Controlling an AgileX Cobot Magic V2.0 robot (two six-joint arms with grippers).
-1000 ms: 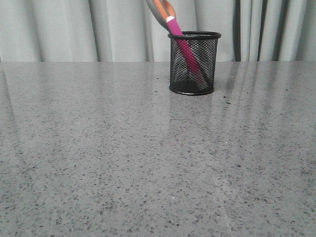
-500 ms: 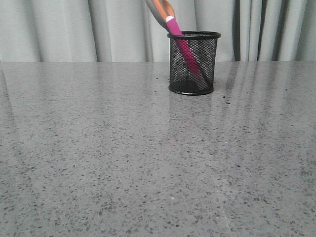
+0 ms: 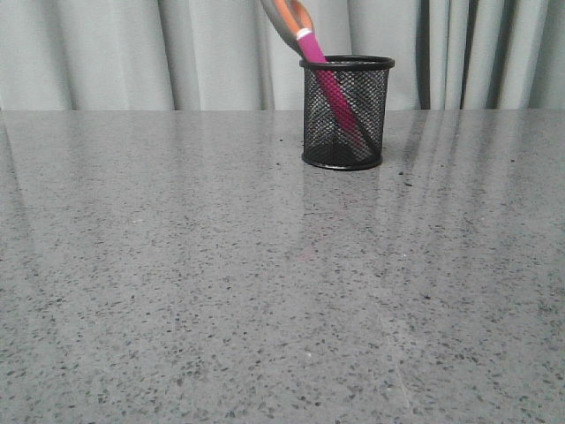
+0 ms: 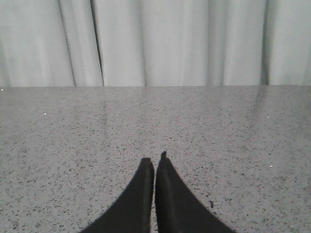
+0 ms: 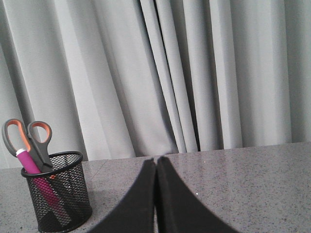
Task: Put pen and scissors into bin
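Table (image 3: 221,291): grey speckled stone, reaching back to a pale pleated curtain (image 3: 106,53). No arm shows in the front view.

Bin (image 3: 346,113): upright on the table's far part, near the curtain. In the right wrist view the bin (image 5: 57,190) stands well apart from the right gripper (image 5: 155,161), off to one side of its fingertips and not touching them.

Scissors (image 5: 30,138): inside the bin, blades down, handles up and leaning over the rim. From the front only the orange-lined loops (image 3: 287,18) show, cut off by the frame edge.

Pen (image 3: 327,75): inside the bin, tilted, its upper end over the rim just beside the scissors' handles; the magenta body shows through the mesh. In the right wrist view the pen (image 5: 29,165) leans against the scissors.

Right gripper: fingers pressed together, nothing between them, held above the table.

Left gripper (image 4: 154,161): fingers pressed together, empty, over bare table. Bin outside its view.
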